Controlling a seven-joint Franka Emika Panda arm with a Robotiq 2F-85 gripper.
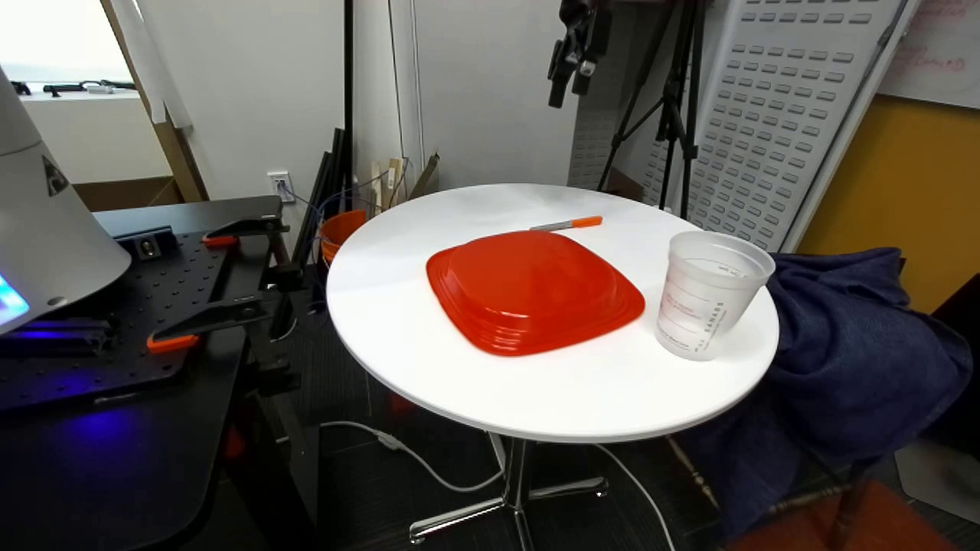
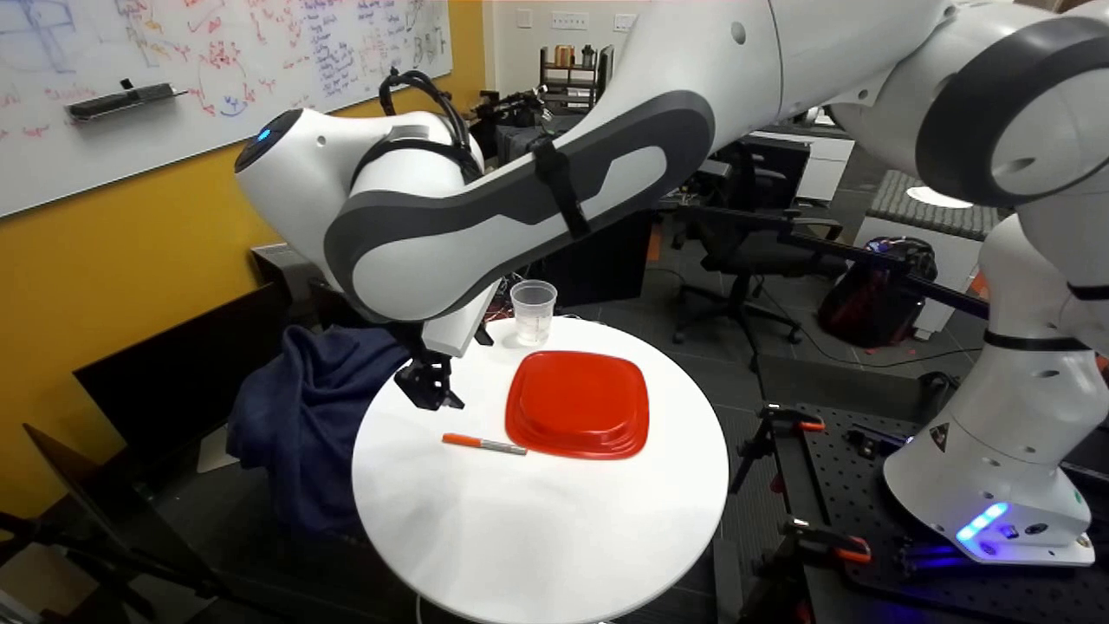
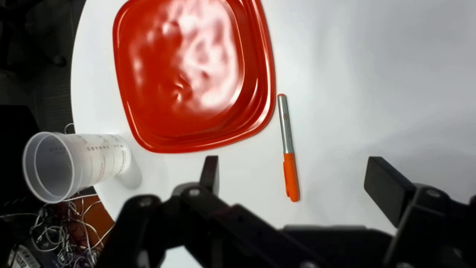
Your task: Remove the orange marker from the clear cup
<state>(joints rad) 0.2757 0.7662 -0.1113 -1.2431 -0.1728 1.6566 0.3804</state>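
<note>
Gripper [image 3: 293, 175], fingers wide apart, hangs in midair over a round table [image 2: 537, 537]. Below it, flat on the tabletop, lies the marker [image 3: 287, 147], orange cap on. Just beside the marker's grey end sits a red plate [image 2: 576, 407]; farther off, near the table's edge, the cup [image 1: 693, 306] stands upright.

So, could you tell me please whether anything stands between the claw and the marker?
Nothing visible does: in the wrist view, the marker shows whole beyond the open claw, with the plate only beside it.
</note>
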